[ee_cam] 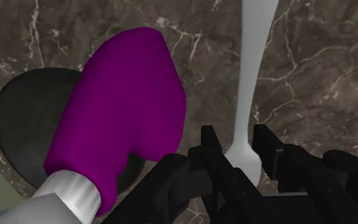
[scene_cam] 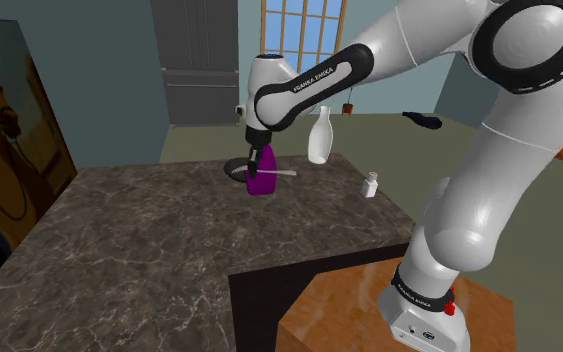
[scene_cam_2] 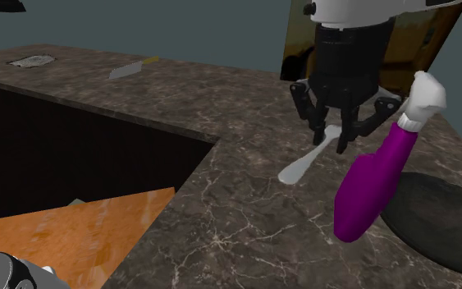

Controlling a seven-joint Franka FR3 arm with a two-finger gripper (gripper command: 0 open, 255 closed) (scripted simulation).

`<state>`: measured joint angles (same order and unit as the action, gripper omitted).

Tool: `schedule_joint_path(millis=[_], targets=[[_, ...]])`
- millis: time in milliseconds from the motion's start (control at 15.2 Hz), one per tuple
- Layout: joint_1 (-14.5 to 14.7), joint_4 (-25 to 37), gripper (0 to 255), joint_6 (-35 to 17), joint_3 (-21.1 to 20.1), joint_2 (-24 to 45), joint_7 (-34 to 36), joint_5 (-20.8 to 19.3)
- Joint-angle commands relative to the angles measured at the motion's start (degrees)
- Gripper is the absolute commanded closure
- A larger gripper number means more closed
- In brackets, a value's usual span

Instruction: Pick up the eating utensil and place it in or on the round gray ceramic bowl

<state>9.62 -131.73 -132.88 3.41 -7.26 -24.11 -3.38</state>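
Fingers: the black fingers [ee_cam: 210, 149] are closed on the broad end of a pale grey, long-handled eating utensil [ee_cam: 254, 63].
Utensil: it is held roughly level, raised off the dark veined stone bench [scene_cam: 149, 230], just beside a purple bottle with a white cap [scene_cam_2: 372, 185].
Bowl: a round dark grey bowl [scene_cam_2: 442, 217] sits on the bench by the bottle's base.
Shoulder view: it adds a white vase [scene_cam: 318, 138] and a small white bottle [scene_cam: 370, 185] farther along the bench.
Wrist view: the purple bottle overlaps the bowl's rim, and contact between them cannot be told.

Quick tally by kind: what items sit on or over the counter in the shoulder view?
Bottles: 3 - purple bottle, tall white bottle, small white bottle
Spoon: 1
Bowl: 1
Total: 5
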Motion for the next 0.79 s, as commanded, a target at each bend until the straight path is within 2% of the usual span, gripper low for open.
schedule_joint_path(millis=[0,528,660,726], targets=[[-0.65,4.14,255,-0.08,1.04,4.13,-2.08,0.54],[-3.96,22.78,255,2.91,3.49,19.7,-9.69,3.99],[-5.03,28.27,255,4.31,3.72,23.81,-11.32,4.9],[-6.03,33.67,255,5.85,3.9,27.71,-12.69,5.7]])
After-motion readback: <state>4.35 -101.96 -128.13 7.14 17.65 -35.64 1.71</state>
